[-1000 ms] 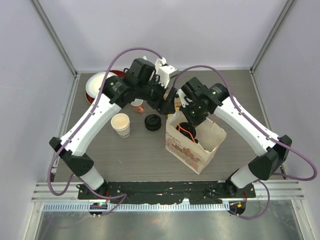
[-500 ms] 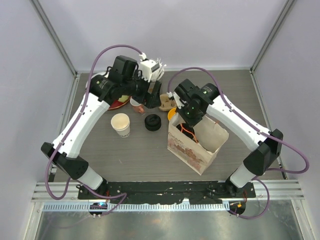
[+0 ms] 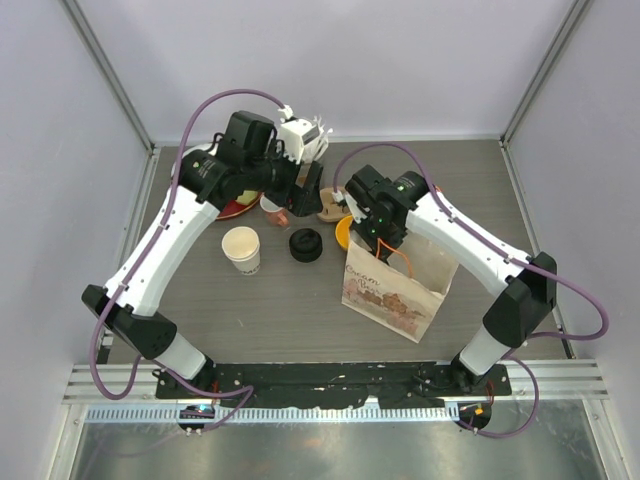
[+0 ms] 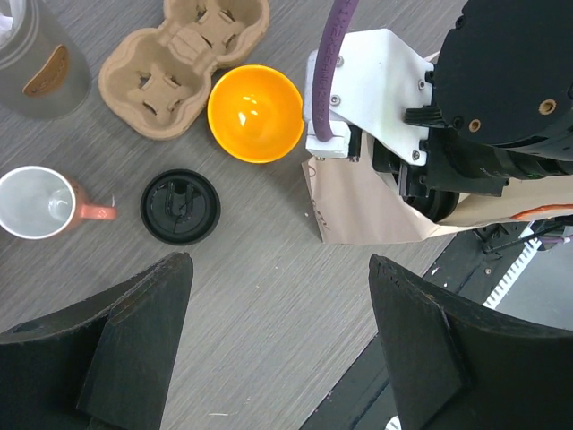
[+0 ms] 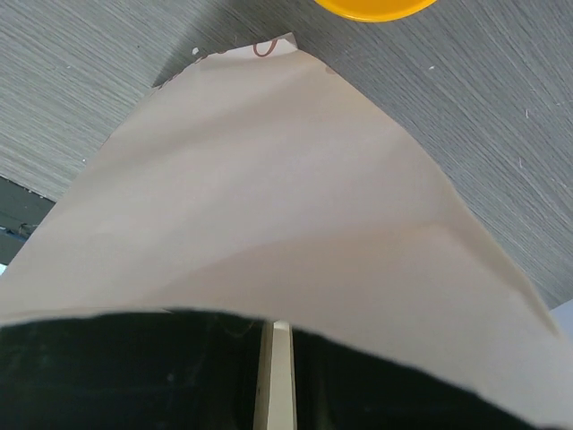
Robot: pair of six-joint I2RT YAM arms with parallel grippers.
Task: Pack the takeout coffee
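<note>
My left gripper (image 4: 279, 264) hangs over the far middle of the table (image 3: 300, 300) with its fingers wide apart and nothing between them; my right gripper (image 3: 376, 240) reaches down into the paper bag (image 3: 395, 290), its fingers closed on something thin.

Of the takeout coffee I see one cream paper cup (image 3: 241, 248), upright and uncovered on the left; its black lid (image 4: 180, 207) lies flat between the cup and the bag; a second cup is not visible.

Beyond the lid are a pink-handled cup (image 4: 40, 203), a pulp cup carrier (image 4: 183, 58) and an orange bowl (image 4: 256, 113), the bowl just beside the bag.

I judge the cup light and thin-walled, easily crushed or tipped; whether it holds liquid I cannot tell; I would grip it gently across the body, just under the rolled rim where the paper is stiffest. The lid looks stiff, low and slick; I would pinch it across its edge.
</note>
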